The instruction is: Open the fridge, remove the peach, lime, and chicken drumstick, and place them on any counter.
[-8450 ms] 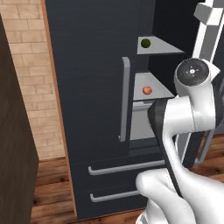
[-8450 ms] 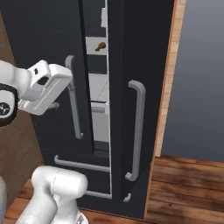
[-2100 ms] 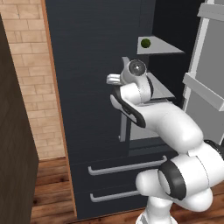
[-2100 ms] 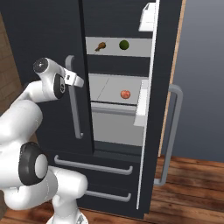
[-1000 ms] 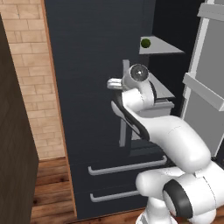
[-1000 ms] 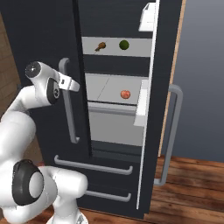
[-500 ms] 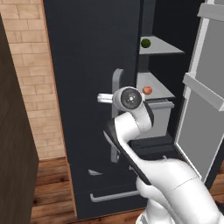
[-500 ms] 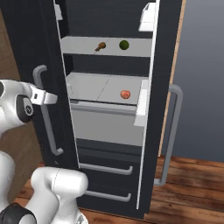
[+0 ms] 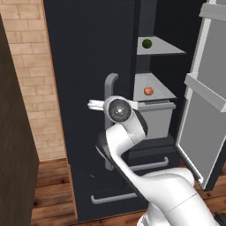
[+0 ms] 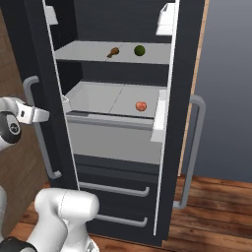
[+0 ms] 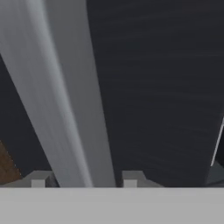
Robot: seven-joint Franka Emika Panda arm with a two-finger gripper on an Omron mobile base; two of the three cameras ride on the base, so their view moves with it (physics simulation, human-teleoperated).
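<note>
Gripper (image 11: 83, 177) straddles the grey bar handle (image 11: 65, 100) of the fridge (image 9: 88, 66), fingers parted, one on each side of the bar.
Whether the fingertips (image 11: 131, 177) touch the bar cannot be told. Beyond the handle, past both opened doors, the lime (image 10: 140, 50) and chicken drumstick (image 10: 113, 50) lie near each other on the upper shelf, well above the gripper; the peach (image 10: 141, 106) sits on the shelf below them, roughly level with it.
</note>
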